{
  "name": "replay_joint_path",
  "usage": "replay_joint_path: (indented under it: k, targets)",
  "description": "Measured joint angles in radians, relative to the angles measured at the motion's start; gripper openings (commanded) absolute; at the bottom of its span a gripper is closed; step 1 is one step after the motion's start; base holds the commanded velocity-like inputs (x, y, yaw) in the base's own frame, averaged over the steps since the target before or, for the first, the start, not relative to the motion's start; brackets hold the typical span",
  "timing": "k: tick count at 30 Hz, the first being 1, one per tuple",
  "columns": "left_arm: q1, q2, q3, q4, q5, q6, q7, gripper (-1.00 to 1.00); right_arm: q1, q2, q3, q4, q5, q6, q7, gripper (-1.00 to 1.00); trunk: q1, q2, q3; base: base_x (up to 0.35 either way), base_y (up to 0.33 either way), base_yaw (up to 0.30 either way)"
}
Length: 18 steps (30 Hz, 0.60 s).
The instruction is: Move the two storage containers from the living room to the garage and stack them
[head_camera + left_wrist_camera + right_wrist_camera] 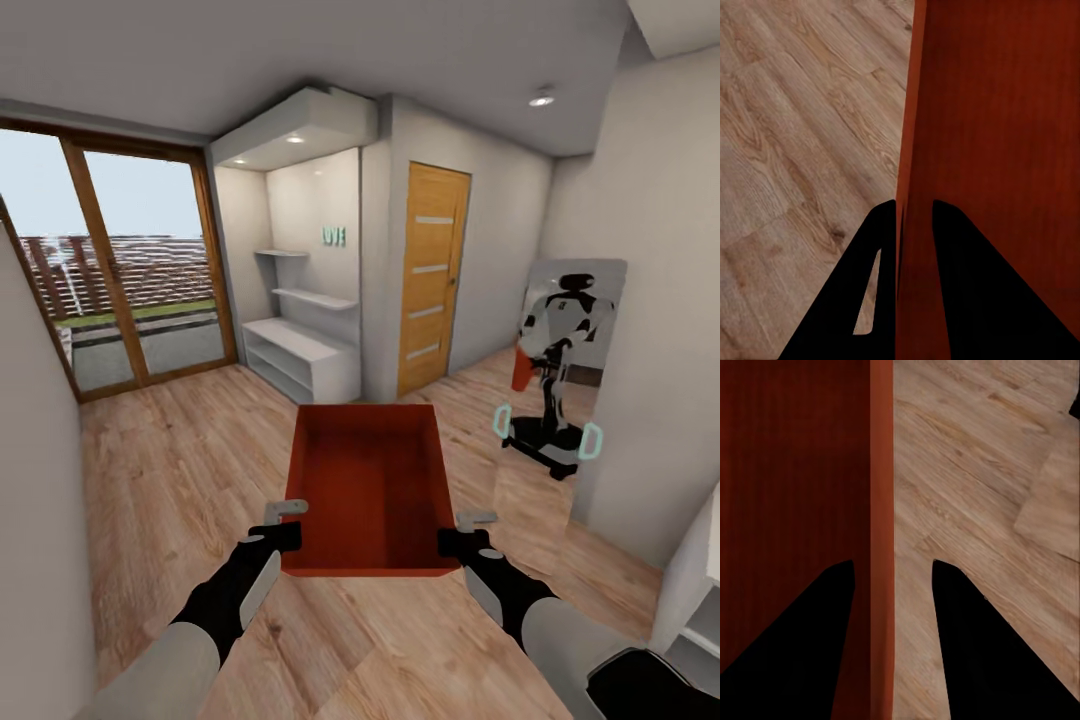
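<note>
One red-orange storage container (pixel 370 490) hangs level in front of me, open side up and nothing inside, above the light wood planks of the living room (pixel 180 470). My left gripper (pixel 285 525) is shut on its left wall near the front corner; in the left wrist view the gripper (pixel 915 217) pinches the container (pixel 997 150) wall. My right gripper (pixel 465 532) holds the right wall; in the right wrist view the gripper (pixel 891 570) straddles the container (pixel 795 472) rim more loosely. The garage and its floor are out of view.
Wood-framed glass doors (pixel 130 280) stand at the far left. A white shelf unit (pixel 300 350) fills the alcove ahead, beside a closed wooden door (pixel 432 280). A mirror (pixel 565 370) on the right wall reflects me. Plain walls stand close on both sides.
</note>
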Motion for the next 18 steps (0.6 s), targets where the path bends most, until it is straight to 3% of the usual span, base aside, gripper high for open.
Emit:
replay_joint_path:
  k: [18]
  targets:
    - [0.0, 0.0, 0.0, 0.001, 0.001, 0.0, 0.0, -1.0, 0.0, 0.0, 0.001, 0.0, 0.0, 0.001, -0.001, -1.0, 0.0, 0.0, 0.0, 0.322, 0.0, 0.002]
